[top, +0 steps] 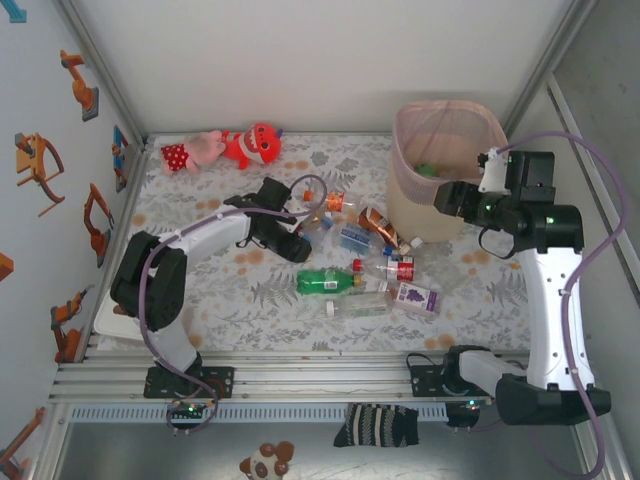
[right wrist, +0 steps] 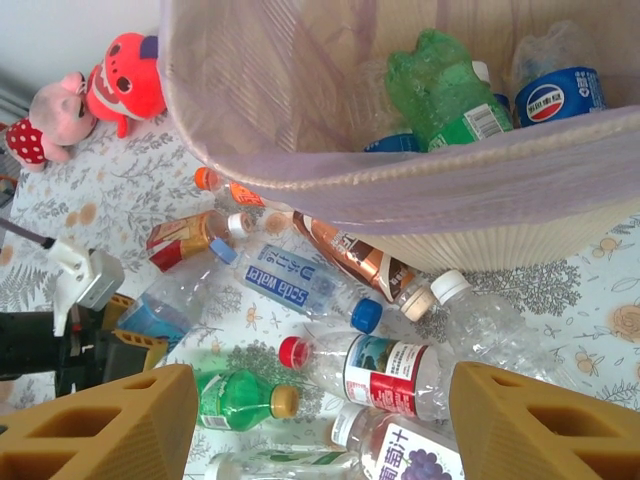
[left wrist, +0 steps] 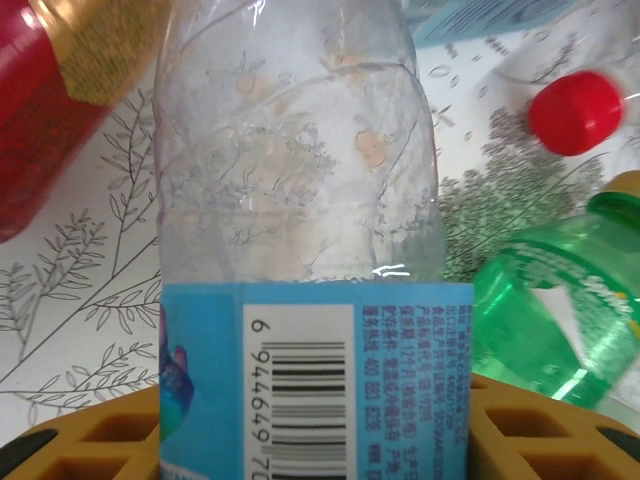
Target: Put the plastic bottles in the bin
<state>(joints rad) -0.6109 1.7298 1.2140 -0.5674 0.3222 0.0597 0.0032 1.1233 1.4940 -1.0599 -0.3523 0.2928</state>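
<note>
Left pincer is lowered among the loose bottles on the counter. A clear bottle with a blue barcode label is bracketed between its pads, which appear pressed to the label on both sides, judged a hold for lifting. Right pincer is held wide and empty beside the bin, probably parked clear of the pile. A green bottle and a Pepsi bottle are noted inside the bin. The rest are scattered just before it.

Leaf-patterned table under scattered plastic bottles, bin, plush toys
</note>
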